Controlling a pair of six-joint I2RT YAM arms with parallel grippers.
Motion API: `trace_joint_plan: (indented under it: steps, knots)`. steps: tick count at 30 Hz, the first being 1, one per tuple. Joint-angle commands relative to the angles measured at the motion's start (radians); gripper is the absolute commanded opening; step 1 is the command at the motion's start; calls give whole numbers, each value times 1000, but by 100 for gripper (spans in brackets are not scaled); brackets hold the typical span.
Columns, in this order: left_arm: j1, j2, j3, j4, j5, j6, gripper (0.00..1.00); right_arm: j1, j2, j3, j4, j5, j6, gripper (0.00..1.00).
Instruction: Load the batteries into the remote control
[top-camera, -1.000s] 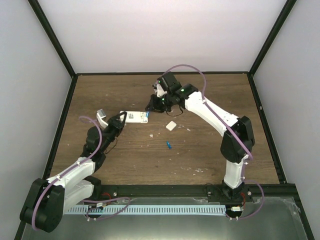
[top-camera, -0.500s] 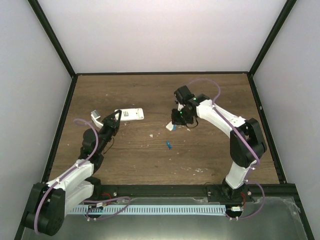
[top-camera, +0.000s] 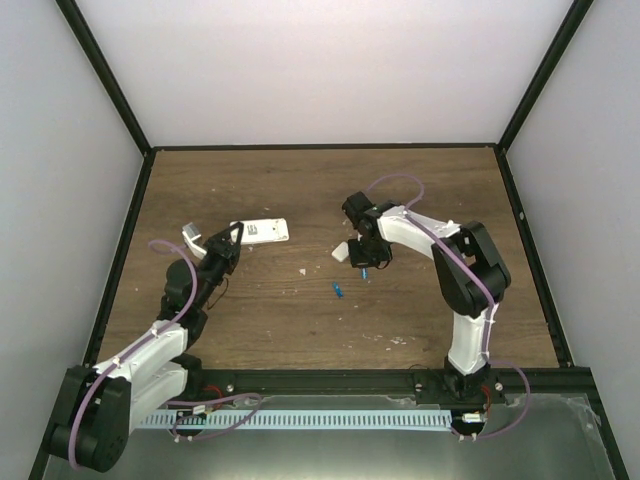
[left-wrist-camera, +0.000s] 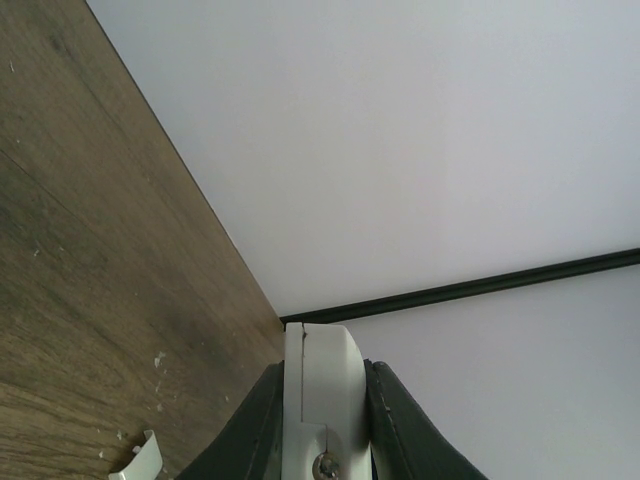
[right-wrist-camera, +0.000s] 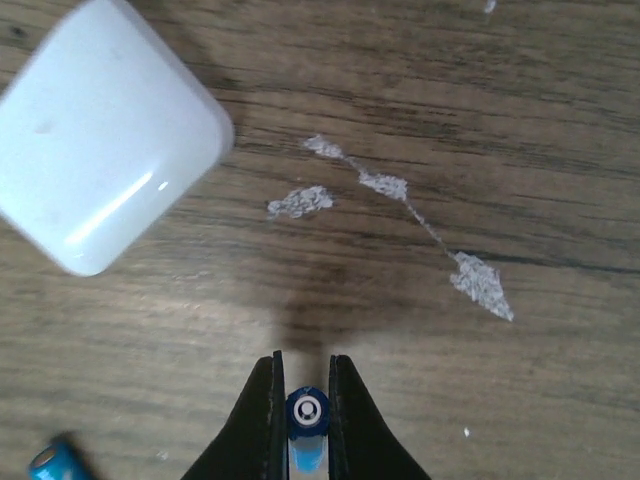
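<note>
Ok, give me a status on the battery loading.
Done: the cover is off, lying on the table. In hand: the left fingers clamp the remote by its end, and the right fingers pinch one battery. Left: neither is in yet; the other battery lies on the wood, and the cover needs fitting.

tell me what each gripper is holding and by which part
A blue battery, pinched across its sides by the right gripper; the remote control, clamped at the end nearest its arm by the left gripper.
</note>
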Motion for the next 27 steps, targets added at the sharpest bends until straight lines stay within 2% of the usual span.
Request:
trace_joint_plan:
  steps: [1,9,15,27]
  knots:
    - [4,-10,18,24,7,19,0,2,48,36,25,70,-41,1]
    - [5,-8,23,18,5,29,0,4,66,21,67,85,-43,14]
    - [5,-8,23,16,6,30,0,4,66,-11,93,55,-39,13]
    - [7,-9,26,9,5,35,0,2,103,56,-11,-16,-42,12]
